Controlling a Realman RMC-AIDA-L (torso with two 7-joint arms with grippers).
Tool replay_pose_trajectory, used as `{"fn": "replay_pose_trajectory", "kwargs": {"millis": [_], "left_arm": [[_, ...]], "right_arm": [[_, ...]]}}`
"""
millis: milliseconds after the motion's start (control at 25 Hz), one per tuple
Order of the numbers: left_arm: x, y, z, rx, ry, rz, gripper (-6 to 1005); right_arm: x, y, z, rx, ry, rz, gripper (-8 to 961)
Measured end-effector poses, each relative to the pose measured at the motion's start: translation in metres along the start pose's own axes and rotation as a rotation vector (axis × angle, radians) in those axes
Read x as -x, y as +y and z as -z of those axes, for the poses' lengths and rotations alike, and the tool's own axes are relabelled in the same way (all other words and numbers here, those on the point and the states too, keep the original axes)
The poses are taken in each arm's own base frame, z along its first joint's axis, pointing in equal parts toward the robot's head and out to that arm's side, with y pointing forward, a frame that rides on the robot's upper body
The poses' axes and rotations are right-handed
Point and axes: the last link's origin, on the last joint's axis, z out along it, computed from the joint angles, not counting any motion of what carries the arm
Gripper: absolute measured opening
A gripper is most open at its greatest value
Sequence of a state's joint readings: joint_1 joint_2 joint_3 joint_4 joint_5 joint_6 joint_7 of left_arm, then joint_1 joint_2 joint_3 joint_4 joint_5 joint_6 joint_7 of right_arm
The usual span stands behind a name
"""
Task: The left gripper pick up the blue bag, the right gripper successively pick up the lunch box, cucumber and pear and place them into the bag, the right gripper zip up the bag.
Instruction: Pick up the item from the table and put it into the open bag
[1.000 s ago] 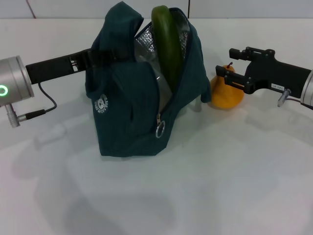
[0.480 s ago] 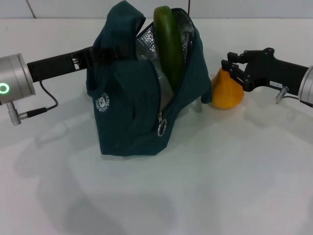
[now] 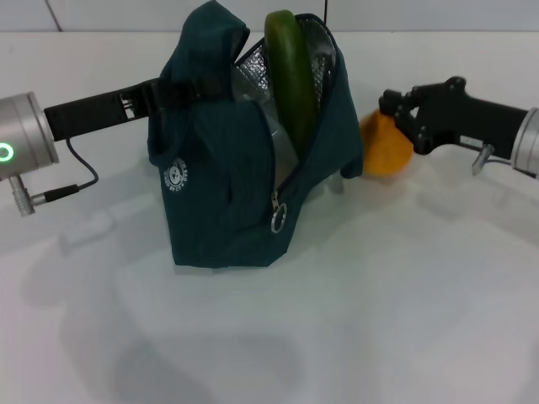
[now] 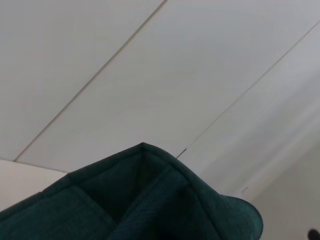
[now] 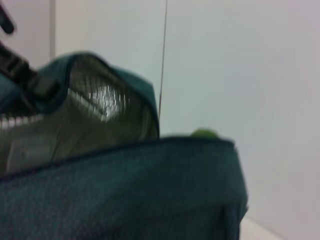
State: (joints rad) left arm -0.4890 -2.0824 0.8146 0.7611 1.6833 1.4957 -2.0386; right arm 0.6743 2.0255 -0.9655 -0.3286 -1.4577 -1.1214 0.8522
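Dark teal-blue fabric bag [image 3: 236, 181]: upright on white tabletop [image 3: 379, 320], mouth held wide by left tool [image 3: 173, 93] pinching its rim.
Long green cucumber [image 3: 290, 76]: standing inside.
Orange-yellow pear [image 3: 386, 147]: beside bag, right tool [image 3: 397, 114] pressed around it; lift clear before swinging over.

My white surface [image 3: 354, 320] carries the blue bag [image 3: 227, 194], upright; pear [image 3: 386, 147] just beside bag.

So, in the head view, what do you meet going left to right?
Left gripper → bag → cucumber → pear → right gripper.
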Motion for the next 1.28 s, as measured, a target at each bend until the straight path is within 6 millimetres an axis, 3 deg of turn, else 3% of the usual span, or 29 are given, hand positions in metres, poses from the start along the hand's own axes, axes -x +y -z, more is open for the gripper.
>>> {"fn": "replay_pose_trajectory", "kwargs": {"millis": [360,680,800,1080,1280], "left_arm": [[0.0,0.0,0.001,-0.001,0.002,0.001,55],[0.001,0.0,0.002,0.0,0.001,0.006,55],[0.001,0.0,0.001,0.002,0.001,0.006,55],[0.001,0.001,0.0,0.008,-0.002,0.003,55],[0.001,0.001,-0.001,0.005,0.002,0.003,55]], "right_arm": [[0.027,-0.032,0.045,-0.117,-0.108,0.018,50],[0.07,-0.033,0.06,-0.061,-0.294,0.037,63],[0.086,-0.03,0.055,-0.018,-0.337,0.053,68],[0.142,-0.019,0.012,0.122,-0.483,0.092,80],[0.15,-0.005,-0.028,0.199,-0.488,0.052,89]]}}
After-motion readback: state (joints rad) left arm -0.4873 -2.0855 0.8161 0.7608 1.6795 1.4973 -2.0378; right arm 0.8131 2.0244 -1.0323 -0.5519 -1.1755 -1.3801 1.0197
